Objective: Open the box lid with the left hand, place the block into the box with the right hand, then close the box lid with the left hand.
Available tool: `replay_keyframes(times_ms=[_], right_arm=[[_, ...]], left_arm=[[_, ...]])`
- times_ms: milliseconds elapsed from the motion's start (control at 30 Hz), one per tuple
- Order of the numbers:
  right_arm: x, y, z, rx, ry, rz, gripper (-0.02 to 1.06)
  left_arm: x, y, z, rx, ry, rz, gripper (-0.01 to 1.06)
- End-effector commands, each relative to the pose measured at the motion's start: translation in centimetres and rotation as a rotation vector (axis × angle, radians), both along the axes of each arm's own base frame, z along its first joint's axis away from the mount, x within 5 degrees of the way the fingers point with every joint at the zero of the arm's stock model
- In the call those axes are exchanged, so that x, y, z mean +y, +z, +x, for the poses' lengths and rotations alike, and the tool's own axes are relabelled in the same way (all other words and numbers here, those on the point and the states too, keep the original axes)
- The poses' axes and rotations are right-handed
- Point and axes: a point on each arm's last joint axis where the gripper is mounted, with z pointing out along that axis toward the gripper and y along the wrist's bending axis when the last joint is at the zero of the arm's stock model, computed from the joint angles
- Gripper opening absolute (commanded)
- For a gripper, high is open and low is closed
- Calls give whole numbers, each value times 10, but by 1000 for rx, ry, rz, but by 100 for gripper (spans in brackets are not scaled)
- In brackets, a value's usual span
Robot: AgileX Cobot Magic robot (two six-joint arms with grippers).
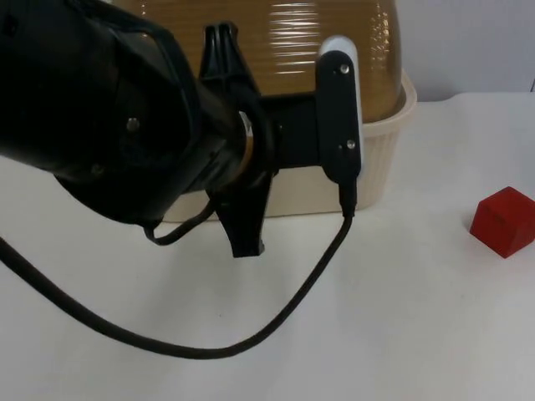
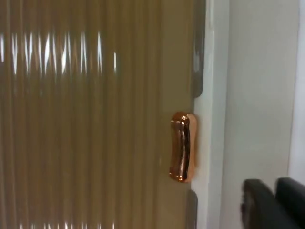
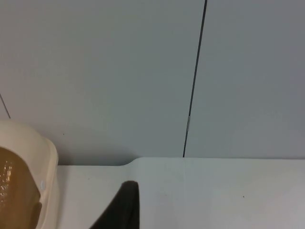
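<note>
Hovering left gripper (image 1: 242, 134) right at box (image 1: 368, 167), can't tell if jaws apart or together, arm hides them. Lid (image 1: 284, 50) is amber ribbed dome, looks fully down; shiny handle (image 2: 182, 147) close ahead in left wrist view. Right gripper (image 3: 125, 210) waiting near box's side, jaws unreadable too. Red block (image 1: 504, 220) on counter (image 1: 401, 317), well apart from box. Risk: slick little handle, off-centre pinch slips, or lift drags whole box.

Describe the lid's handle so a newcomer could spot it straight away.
Start at the cream box against the grey wall, under its ribbed amber lid. At the lid's edge sits the handle, a small glossy copper knob, the one smooth piece on that ribbed surface.
</note>
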Motion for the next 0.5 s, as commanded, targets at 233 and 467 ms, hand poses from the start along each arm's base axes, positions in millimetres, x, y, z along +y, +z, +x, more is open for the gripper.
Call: replay_keyframes(times_ms=[233,467], right_arm=[[-1,5,-2,-24,-1,-14,105],[-1,5,-2,-27,-1,-14,105]], left_arm=[[-10,16,19,31,-26,-134,0],[-1,18,41,80,-35,-187,0]])
